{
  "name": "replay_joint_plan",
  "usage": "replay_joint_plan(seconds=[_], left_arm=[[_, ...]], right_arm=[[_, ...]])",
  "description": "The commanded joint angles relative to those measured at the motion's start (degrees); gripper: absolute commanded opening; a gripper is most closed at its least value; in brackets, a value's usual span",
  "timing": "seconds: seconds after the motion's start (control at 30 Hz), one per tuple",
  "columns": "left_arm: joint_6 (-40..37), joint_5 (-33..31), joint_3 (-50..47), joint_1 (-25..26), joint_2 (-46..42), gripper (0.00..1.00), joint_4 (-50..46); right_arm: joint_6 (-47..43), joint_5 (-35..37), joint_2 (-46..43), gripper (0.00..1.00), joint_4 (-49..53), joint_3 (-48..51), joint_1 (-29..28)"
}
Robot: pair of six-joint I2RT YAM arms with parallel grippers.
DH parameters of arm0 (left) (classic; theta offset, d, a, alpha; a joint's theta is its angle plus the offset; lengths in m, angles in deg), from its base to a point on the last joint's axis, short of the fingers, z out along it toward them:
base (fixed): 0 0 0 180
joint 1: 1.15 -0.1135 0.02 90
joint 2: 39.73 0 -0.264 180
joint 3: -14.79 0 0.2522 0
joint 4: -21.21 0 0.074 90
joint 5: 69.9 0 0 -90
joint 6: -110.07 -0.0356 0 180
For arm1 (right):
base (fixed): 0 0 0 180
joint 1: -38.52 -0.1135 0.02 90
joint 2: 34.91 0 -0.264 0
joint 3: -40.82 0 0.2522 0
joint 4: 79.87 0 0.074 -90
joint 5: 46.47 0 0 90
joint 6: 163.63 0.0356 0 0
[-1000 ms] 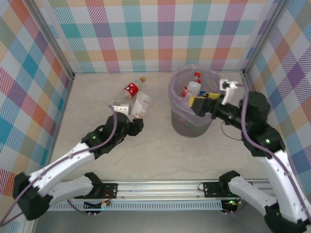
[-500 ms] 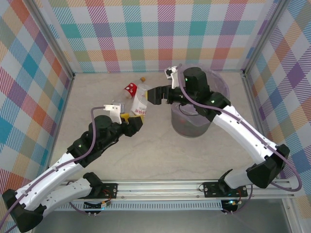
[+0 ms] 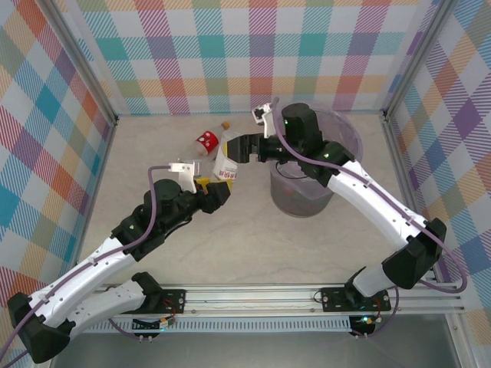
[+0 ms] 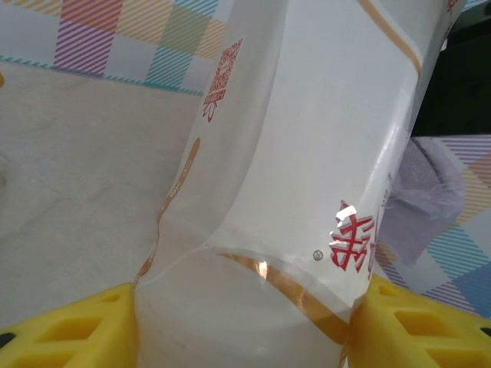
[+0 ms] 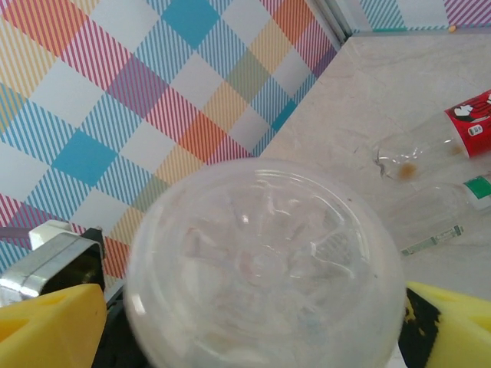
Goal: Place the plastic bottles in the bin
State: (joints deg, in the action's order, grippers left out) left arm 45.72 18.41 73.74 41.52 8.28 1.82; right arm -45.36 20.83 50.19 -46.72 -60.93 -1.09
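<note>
Here the left gripper [image 3: 213, 186] is clenched on one end of a clear plastic bottle [image 3: 224, 162], held just left of the bin [image 3: 299, 195]. The right gripper [image 3: 236, 148] straddles the bottle's opposite, round end with jaws wide; whether its pads press it cannot be told. A red-labelled bottle [image 3: 207, 139] lies on the table [image 3: 153, 153] just beyond.
</note>
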Motion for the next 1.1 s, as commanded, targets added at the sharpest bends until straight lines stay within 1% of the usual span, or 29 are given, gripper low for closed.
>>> replay_joint_plan(seconds=[0.0, 0.1, 0.17, 0.23, 0.3, 0.43, 0.47, 0.57, 0.67, 0.77, 0.8, 0.87, 0.97, 1.07], left_arm=[[0.9, 1.2, 0.4, 0.2, 0.2, 0.59, 4.0], [1.1, 0.7, 0.6, 0.3, 1.1, 0.59, 4.3], [1.2, 0.7, 0.6, 0.3, 1.4, 0.59, 4.8], [1.2, 0.7, 0.8, 0.3, 1.6, 0.61, 5.1], [1.1, 1.3, 1.0, 0.4, 1.7, 0.68, 5.4], [0.8, 2.7, 0.4, 0.4, 1.1, 0.88, 7.3], [0.5, 2.7, -0.1, 0.4, 0.7, 0.91, 8.1], [-0.2, 2.1, -1.5, 0.4, -0.6, 0.97, 9.7], [-2.1, 1.4, -1.5, 0.3, -2.0, 1.0, 7.8], [-4.4, -2.0, -0.9, 0.4, -2.3, 0.99, 4.1], [-5.5, -2.2, -0.5, 0.4, -1.6, 0.98, 3.7], [-7.8, -1.9, 1.0, 0.4, 2.8, 0.94, 4.4], [-10.4, -0.1, 6.5, 0.3, 11.9, 0.91, 6.2], [-11.3, 2.2, 11.6, 0.6, 19.1, 0.91, 9.1]], right_arm=[[-0.2, -1.5, 1.2, 0.95, 0.3, -2.8, -0.4], [-0.4, -2.1, 1.8, 0.92, 0.9, -3.6, -0.4], [-0.5, -2.1, 1.7, 0.88, 0.9, -3.7, -0.4], [-0.6, -1.6, 1.4, 0.85, 0.9, -3.6, -0.4], [-1.1, -0.7, 1.3, 0.82, 1.2, -3.8, -0.4], [-2.6, 2.0, 0.9, 0.74, 1.8, -4.4, -0.4], [-3.1, 2.6, 0.9, 0.73, 2.2, -4.8, -0.4], [-5.5, 5.2, 1.4, 0.7, 4.1, -8.1, -0.3], [-8.8, 9.5, 2.2, 0.69, 8.1, -14.0, 0.2], [-11.9, 15.3, 2.7, 0.67, 14.2, -22.3, 2.6], [-12.7, 16.3, 2.8, 0.67, 16.7, -25.7, 3.7], [-14.5, 18.8, 2.5, 0.66, 22.3, -33.2, 6.3], [-16.7, 22.8, 0.7, 0.65, 29.4, -42.3, 10.6], [-16.7, 24.0, -3.0, 0.64, 34.2, -44.3, 18.0]])
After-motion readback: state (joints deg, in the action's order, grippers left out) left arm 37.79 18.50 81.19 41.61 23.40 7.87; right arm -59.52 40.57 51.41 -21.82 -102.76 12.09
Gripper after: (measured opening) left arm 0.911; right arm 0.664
